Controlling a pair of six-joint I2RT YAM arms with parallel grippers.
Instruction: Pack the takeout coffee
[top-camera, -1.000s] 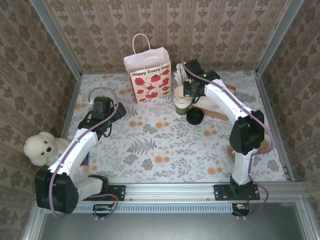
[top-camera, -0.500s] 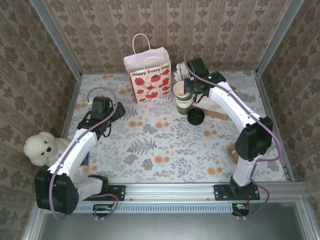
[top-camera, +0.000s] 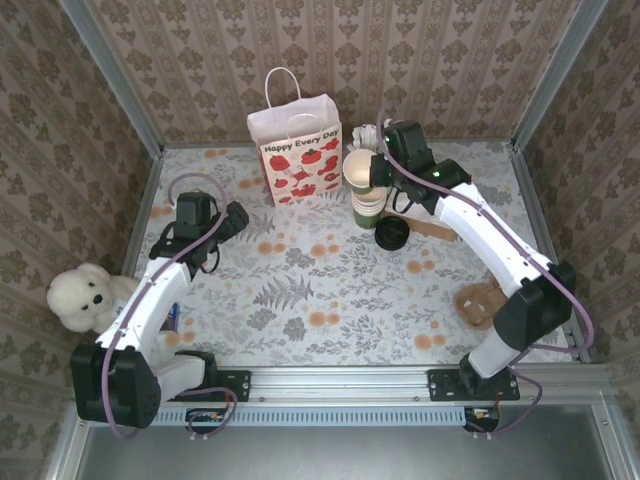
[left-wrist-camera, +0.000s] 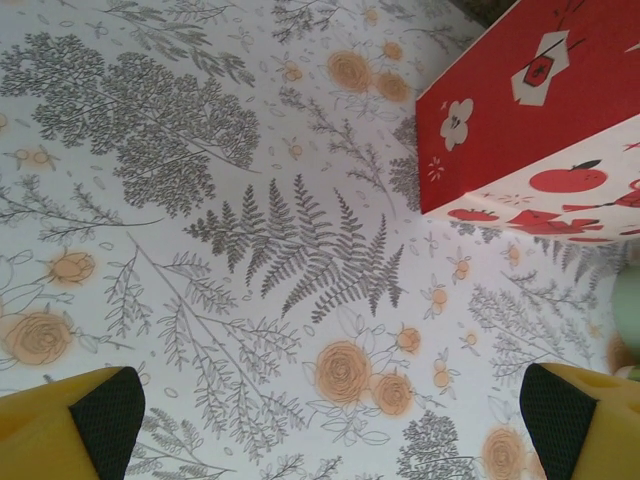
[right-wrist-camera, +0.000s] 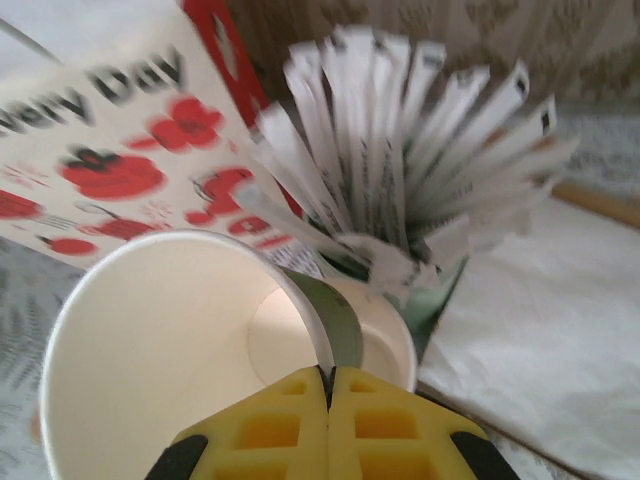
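Right claw (top-camera: 372, 172): shut on the rim wall of one cup (right-wrist-camera: 150, 370), which runs between the fingers. The cup sits at the top of the stack (top-camera: 366, 210), near the far edge of the worktop (top-camera: 300, 300) and just right of the bag (top-camera: 298, 150). Whether it is fully free of the stack cannot be told.

Left claw (left-wrist-camera: 332, 415): jaws wide, empty, over bare worktop towards the left edge.

Progress: early. The cup has no lid. The lid (top-camera: 390, 233) lies on the worktop just in front of the stack. Judged remaining: free the cup, fit the lid, place it in the bag.

Surroundings:
- Bag: upright at the far edge.
- Bear (top-camera: 85, 297): left edge, well apart.
- Sticks (right-wrist-camera: 400, 160): paper-wrapped, bunched just behind the cup. Likely snag point.
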